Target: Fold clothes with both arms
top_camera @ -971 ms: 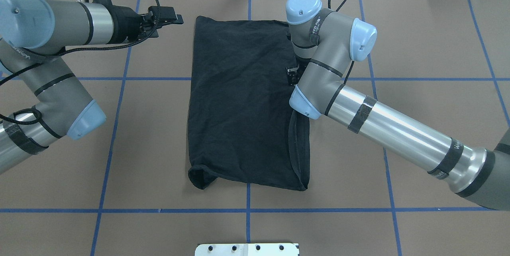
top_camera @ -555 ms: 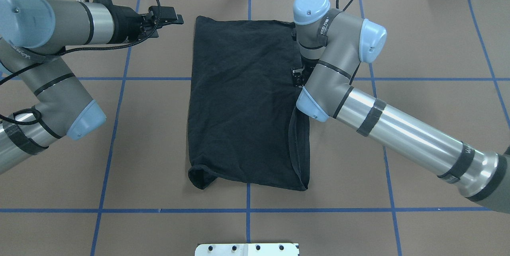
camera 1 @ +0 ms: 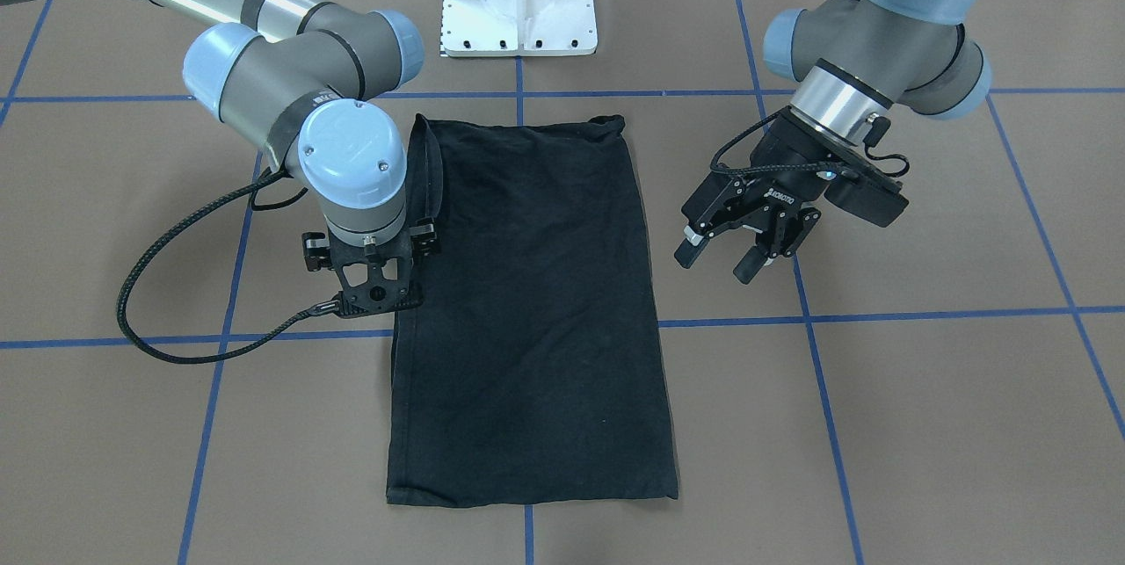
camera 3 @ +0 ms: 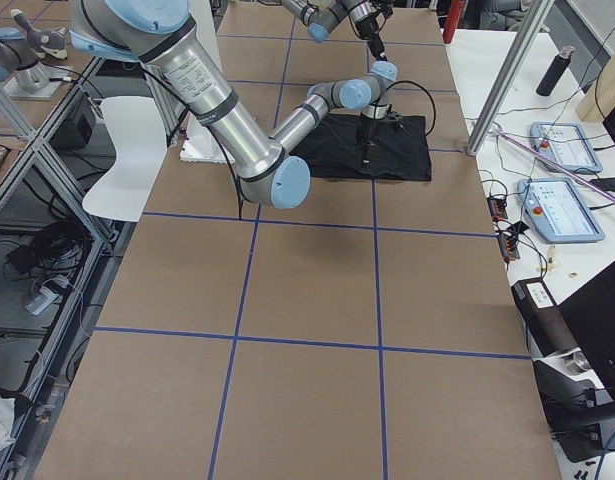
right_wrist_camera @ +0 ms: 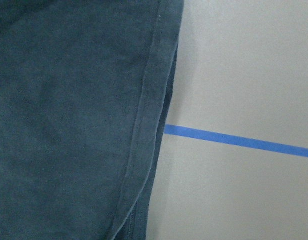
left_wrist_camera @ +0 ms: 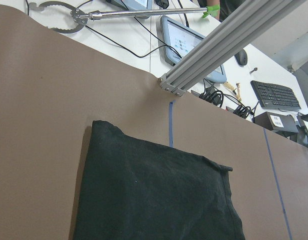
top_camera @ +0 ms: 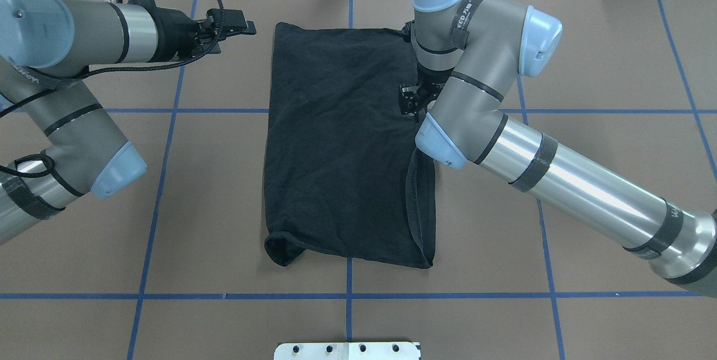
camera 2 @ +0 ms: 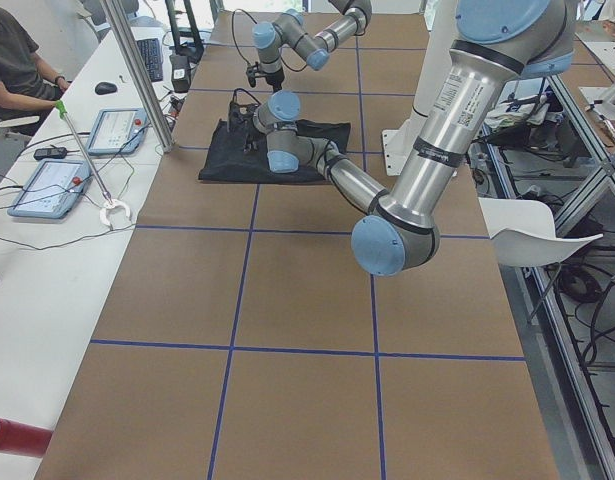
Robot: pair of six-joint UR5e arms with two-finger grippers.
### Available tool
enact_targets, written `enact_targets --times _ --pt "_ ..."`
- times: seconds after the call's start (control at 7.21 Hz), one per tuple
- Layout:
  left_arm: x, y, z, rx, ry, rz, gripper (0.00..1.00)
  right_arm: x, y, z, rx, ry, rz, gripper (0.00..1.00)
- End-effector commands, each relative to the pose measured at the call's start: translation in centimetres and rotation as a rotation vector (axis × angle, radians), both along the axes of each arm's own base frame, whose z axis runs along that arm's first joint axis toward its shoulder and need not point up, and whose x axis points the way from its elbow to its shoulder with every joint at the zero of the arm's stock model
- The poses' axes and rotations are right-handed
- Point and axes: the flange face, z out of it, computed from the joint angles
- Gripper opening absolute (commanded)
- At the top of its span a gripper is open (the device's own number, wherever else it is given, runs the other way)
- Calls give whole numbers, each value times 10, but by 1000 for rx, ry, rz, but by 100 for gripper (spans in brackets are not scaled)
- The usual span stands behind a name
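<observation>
Only the front view shows the left gripper (camera 1: 718, 259) plainly. Its fingers are spread wide with nothing between them, and it is raised off the table (camera 1: 923, 416). From overhead it is just a dark tip. Its wrist camera shows no fingers, only a corner of the shirt (left_wrist_camera: 154, 200) ahead and below.

The right gripper (camera 3: 366, 152) is hidden under its own wrist joint in the overhead view. Its wrist camera shows no fingers either, only the shirt's hemmed edge directly beneath and a blue tape line (right_wrist_camera: 239, 140) running off beside it. I cannot tell whether it is open or closed.

The left gripper tilts down toward the shirt, which lies near it but not touching. Behind it the left arm (top_camera: 67, 125) holds its last link nearly level, with the elbow folded back. The right gripper points straight down over the shirt's long edge, about midway along. The right arm (top_camera: 571, 186) stretches out low, with its wrist stacked above the cloth.

The shirt lies flat between the two grippers. It is folded into a long rectangle, plain black side up.
</observation>
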Motion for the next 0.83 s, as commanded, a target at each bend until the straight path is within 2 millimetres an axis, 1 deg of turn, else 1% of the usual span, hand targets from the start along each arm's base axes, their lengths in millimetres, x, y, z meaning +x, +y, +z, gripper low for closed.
enact_targets --times 0.0,0.14,0.28,0.42,0.55,0.69 --pt "-6 5 -7 -23 -44 -2 100 -1 -1 -16 12 -11 10 97" --pt "-9 12 -18 -50 -73 2 100 -6 3 -17 15 -10 2 97" --pt "-11 17 -23 -66 -91 7 100 -21 19 -19 39 5 -17 97" --pt "-11 18 -24 -67 -92 9 100 -51 45 -12 55 58 -13 98" --pt "-14 21 -15 -76 -100 11 100 -66 62 -8 60 101 -21 98" --pt "-14 22 -12 -79 -102 12 100 -75 76 -3 28 154 -14 98"
